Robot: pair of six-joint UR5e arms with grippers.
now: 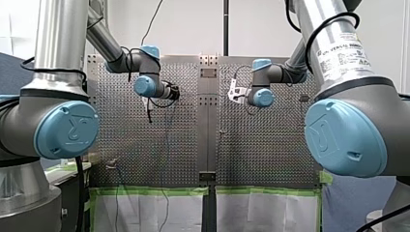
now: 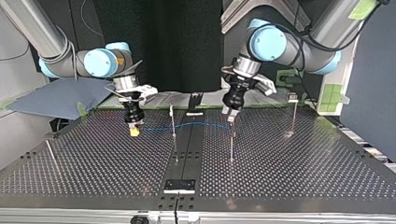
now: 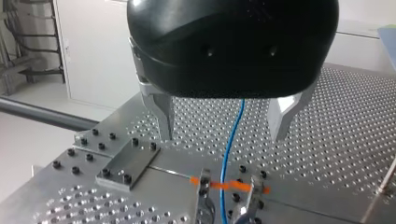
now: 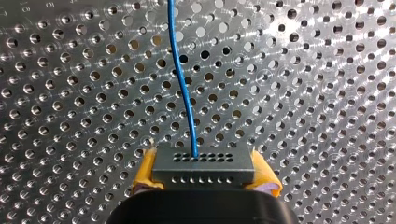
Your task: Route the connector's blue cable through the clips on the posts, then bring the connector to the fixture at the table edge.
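My right gripper [image 4: 204, 179] is clamping the grey connector block [image 4: 204, 165] over the perforated metal table [image 4: 308, 93]. My left gripper [image 3: 224, 126] is gaping (thin blue cable [image 3: 232, 140] between).

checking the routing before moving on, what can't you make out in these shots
Top view: whether the blue cable sits in a post clip; too small.
Left wrist view: the clips ahead of my left pincer; partly cut off by the edge.
Right wrist view: the cable's far end; past the edge.

Clip [image 3: 204, 196] cut off at left wrist view's edge; connector [image 4: 203, 165] base hidden behind right gripper [image 4: 205, 173] body.
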